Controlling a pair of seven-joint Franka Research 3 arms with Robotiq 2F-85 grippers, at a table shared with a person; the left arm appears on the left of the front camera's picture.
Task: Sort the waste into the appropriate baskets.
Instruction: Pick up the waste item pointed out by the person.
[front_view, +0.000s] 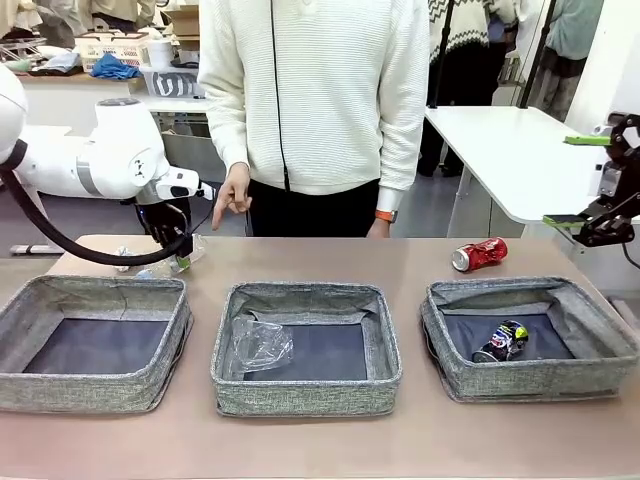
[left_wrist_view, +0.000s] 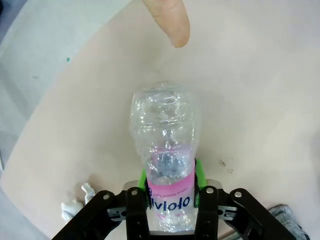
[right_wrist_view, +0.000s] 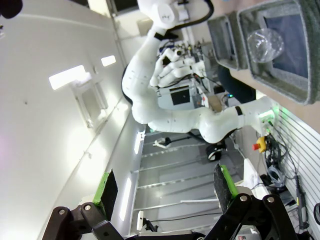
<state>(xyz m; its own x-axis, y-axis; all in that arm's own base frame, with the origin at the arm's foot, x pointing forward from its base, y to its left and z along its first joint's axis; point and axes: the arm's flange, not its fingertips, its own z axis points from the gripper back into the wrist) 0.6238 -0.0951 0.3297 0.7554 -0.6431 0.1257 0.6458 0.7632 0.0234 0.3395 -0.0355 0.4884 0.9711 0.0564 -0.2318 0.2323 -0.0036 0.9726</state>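
Along the near side of the tabletop (front_view: 420, 440) three grey woven baskets stand in a row. The left basket (front_view: 20, 340) shows its whole dark bottom. The middle basket (front_view: 385, 350) holds a crumpled clear bottle (front_view: 260, 345), lying toward its left wall. The right basket (front_view: 590, 330) holds a black can (front_view: 502, 342) on its side. Just behind that basket, a red can (front_view: 480, 255) lies on the tabletop, outside any basket.

At the far left corner, behind the left basket, the left claw (front_view: 165, 235) is down low, its green pads pressed against both sides of a pink-labelled bottle (left_wrist_view: 165, 125); I can't tell whether the bottle is touching the surface. A white paper wad (left_wrist_view: 75, 205) sits on the tabletop just beside it. The person's hand (front_view: 232, 200) hangs near, one finger pointing down toward the bottle.

Off to the right, the right claw (right_wrist_view: 165, 185) is raised above the tabletop's edge, fingers spread wide with nothing between them.
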